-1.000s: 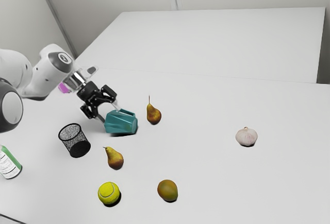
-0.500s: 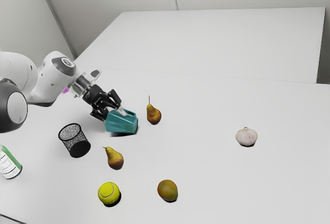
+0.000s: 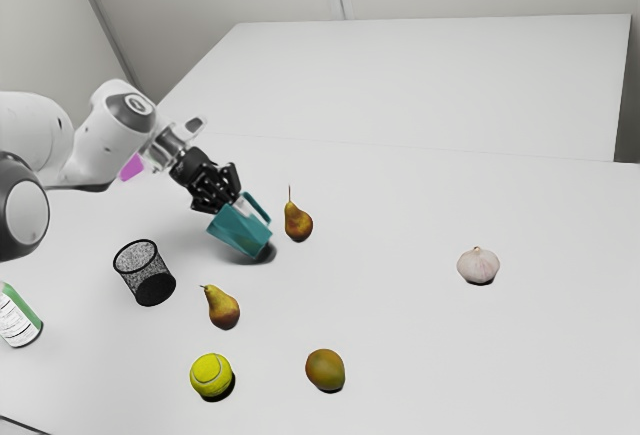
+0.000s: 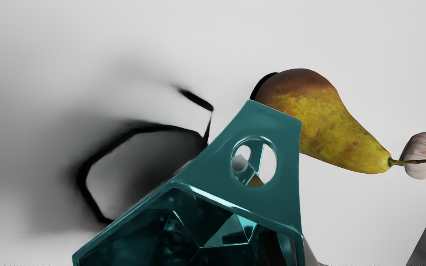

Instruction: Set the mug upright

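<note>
White table (image 3: 400, 205), gripper (image 3: 236, 203) above it, clamped on the wall of the teal mug (image 3: 238, 231), one finger in, one out; mug is tilted, mouth toward the gripper, handle on the near pear's (image 3: 297, 222) side. Mesh cup (image 3: 145, 273) stands toward the exterior view's left, then second pear (image 3: 222, 308), tennis ball (image 3: 211, 375), garlic (image 3: 478, 266) well apart toward the exterior view's right.

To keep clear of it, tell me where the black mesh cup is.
On the exterior view's left, the black mesh cup sits on the table between the bottle and the teal mug.
</note>
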### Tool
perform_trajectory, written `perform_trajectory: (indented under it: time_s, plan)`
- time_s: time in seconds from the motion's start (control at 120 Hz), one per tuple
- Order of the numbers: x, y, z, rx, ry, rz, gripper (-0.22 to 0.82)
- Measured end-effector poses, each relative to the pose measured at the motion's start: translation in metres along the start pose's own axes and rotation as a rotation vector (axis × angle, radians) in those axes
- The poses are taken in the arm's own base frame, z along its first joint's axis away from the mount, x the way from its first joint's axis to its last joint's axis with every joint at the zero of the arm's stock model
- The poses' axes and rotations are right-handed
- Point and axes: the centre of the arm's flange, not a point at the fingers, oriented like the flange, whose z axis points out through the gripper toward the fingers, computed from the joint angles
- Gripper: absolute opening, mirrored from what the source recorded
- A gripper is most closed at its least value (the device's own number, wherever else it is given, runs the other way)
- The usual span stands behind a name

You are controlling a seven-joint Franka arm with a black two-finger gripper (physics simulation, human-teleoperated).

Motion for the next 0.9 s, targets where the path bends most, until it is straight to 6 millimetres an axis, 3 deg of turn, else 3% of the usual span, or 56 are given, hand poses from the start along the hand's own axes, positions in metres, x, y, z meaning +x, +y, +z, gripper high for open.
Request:
perform_trajectory:
  time_s: [0.167, 0.525, 0.708, 0.9]
  plan:
    - [-0.006, 0.018, -0.002, 0.036, 0.0, 0.021, -0.17]
    - [-0.032, 0.07, -0.007, 0.486, 0.06, 0.212, -0.18]
    - [-0.061, 0.083, -0.003, 0.634, 0.136, 0.287, -0.18]
    - [-0.07, 0.083, 0.002, 0.684, 0.199, 0.293, -0.18]
